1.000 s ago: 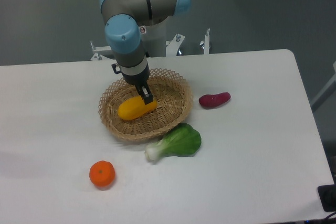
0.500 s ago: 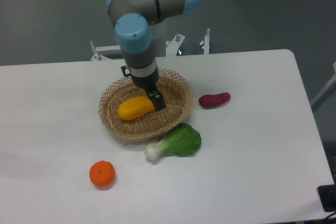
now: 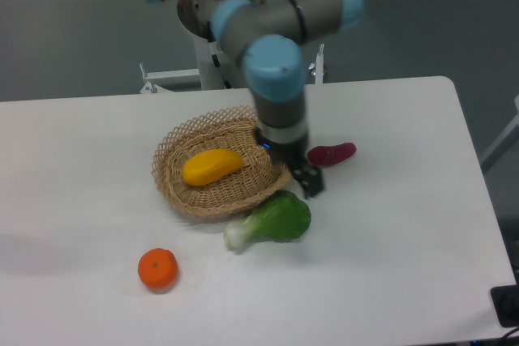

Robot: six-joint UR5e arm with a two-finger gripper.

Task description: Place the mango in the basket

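The mango, a smooth yellow-orange oblong fruit, lies inside the tan woven wicker basket at the middle of the white table. My gripper hangs to the right of the basket, just past its rim and above the leafy green. It holds nothing. Its dark fingers are seen end-on, and they are wide open.
A green bok choy lies just in front of the basket's right side. A purple sweet potato lies to the right of the gripper. A round orange tangerine sits at the front left.
The gripper has let go of the mango and moved right, out of the basket, to a spot past its right rim. The mango stays in the basket.
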